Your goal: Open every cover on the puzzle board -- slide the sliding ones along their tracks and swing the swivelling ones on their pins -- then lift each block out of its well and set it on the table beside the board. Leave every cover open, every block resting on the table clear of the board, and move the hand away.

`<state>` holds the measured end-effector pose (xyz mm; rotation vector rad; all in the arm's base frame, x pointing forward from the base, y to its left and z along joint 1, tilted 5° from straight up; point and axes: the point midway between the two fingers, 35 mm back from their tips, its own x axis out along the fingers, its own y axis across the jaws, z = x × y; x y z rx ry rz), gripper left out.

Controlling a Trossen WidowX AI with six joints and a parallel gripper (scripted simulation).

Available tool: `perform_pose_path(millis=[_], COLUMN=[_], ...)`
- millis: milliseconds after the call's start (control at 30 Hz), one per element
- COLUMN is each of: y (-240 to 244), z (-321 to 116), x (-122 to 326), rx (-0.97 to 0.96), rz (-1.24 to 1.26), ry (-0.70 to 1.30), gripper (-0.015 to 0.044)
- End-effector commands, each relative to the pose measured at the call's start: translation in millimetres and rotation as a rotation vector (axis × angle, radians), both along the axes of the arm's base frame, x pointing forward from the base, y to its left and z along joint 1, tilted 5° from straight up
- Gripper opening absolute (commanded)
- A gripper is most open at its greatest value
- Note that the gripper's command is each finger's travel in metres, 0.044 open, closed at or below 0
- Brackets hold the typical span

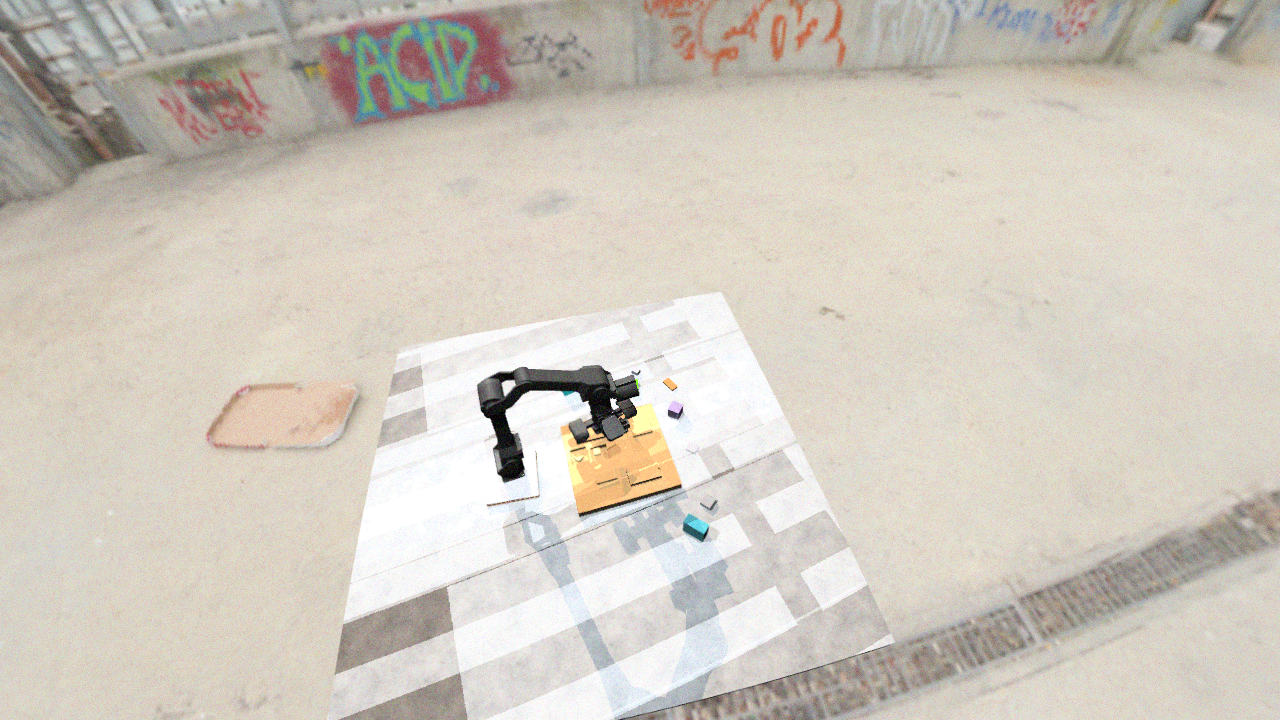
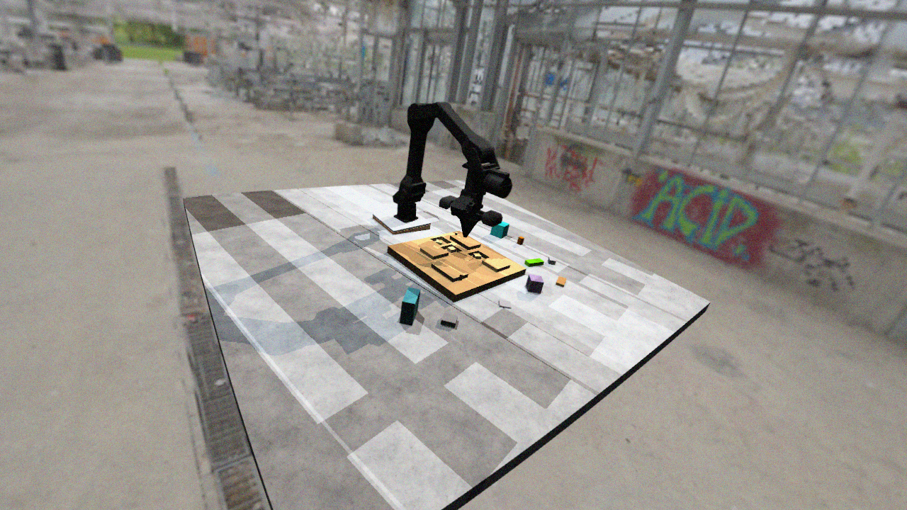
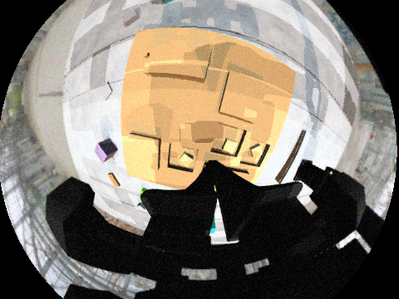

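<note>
Top: the end effector hangs over the board.

Exterior: its fingers are closed on nothing.

Wrist: blocks sit in three uncovered wells; cover-opening seems in hand. Next, probably, finish any remaining cover, then rise and open to lift blocks.

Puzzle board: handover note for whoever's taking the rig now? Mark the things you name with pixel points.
Gripper [image 1: 614, 433] [image 2: 467, 235] [image 3: 212, 163]: shut, nothing held, fingertips over the puzzle board [image 1: 586, 497] [image 2: 478, 282] [image 3: 166, 100].
Blocks: three wooden blocks [image 1: 597, 452] [image 2: 451, 248] [image 3: 229, 144] sit in uncovered wells. Purple block [image 1: 675, 409] [image 2: 534, 283] [image 3: 106, 149] on the table; can't tell if it came from the board.
Done: those three wells exposed.
Left: lift those three out, check remaining covers, withdraw the hand.
</note>
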<state>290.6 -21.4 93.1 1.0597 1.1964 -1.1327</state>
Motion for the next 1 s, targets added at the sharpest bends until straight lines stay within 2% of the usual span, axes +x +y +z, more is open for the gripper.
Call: perform_pose_path(millis=[0,833,967], y=[-16.9,-152.1,-160.9], z=[4.0,25.3,26.3], x=[8.9,29.4,28.5], rx=[-0.007,-0.047,-0.049], rz=[0.142,1.263,1.329], ry=[0.007,0.105,0.112], gripper=[0.0000,0.0000,0.0000])
